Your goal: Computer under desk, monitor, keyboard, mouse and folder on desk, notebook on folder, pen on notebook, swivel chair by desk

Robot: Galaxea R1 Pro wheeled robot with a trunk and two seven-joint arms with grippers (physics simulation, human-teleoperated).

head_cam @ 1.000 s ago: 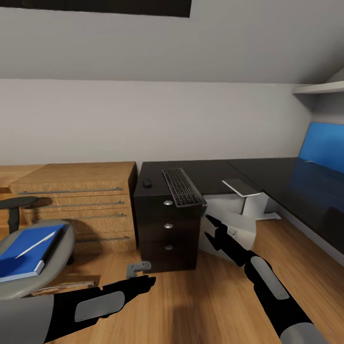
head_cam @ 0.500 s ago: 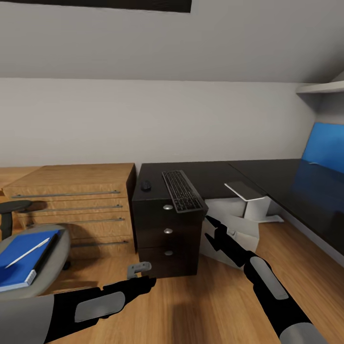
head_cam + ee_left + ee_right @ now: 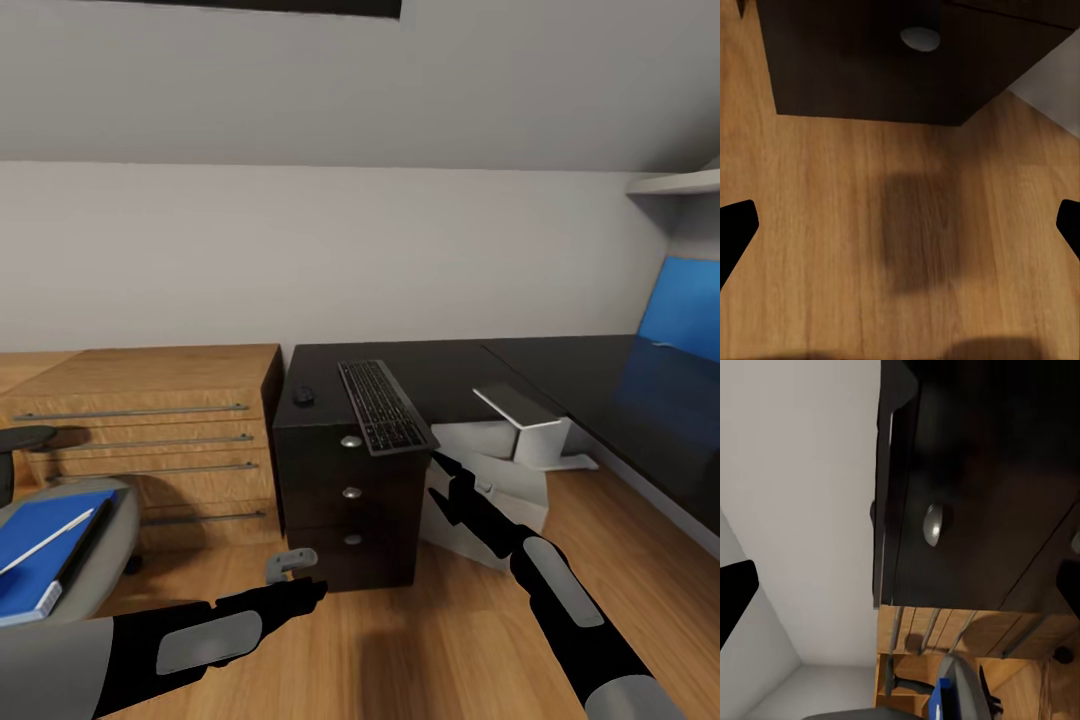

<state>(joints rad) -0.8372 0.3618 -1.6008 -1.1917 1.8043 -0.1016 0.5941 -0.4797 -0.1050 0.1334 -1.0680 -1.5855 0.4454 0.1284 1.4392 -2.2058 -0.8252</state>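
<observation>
Grey wall and sloped ceiling fill the upper half of our head view, with plank floor below, and over the last second the whole picture has spread outward and a little down: our base is moving forward toward the desk point(image 3: 560, 365), not the furniture moving. Farthest left, the chair point(image 3: 105, 540) has slipped closer to the frame edge, carrying the folder point(image 3: 45, 555), the dark notebook point(image 3: 82, 540) along its side and the pen point(image 3: 45, 540) lying across the blue cover. Beside it stands the wooden chest point(image 3: 150, 440), then the black drawer unit point(image 3: 350, 490), on whose top we see the mouse point(image 3: 303, 396) just left of the keyboard point(image 3: 385, 405); the keyboard overhangs the front edge slightly. Our left gripper point(image 3: 290, 565) hangs over bare floor near the unit's foot, jaws spread wide and holding nothing, as the wrist view confirms. Our right gripper point(image 3: 445, 480) points at the gap beside the drawers, likewise spread and empty. Right of it, pale grey and white shapes lie on the floor under the desk point(image 3: 510, 450); we cannot tell monitor from computer there. We judge the stack on the chair remains to be moved, and that driving forward past it suggests the floor items come first.
</observation>
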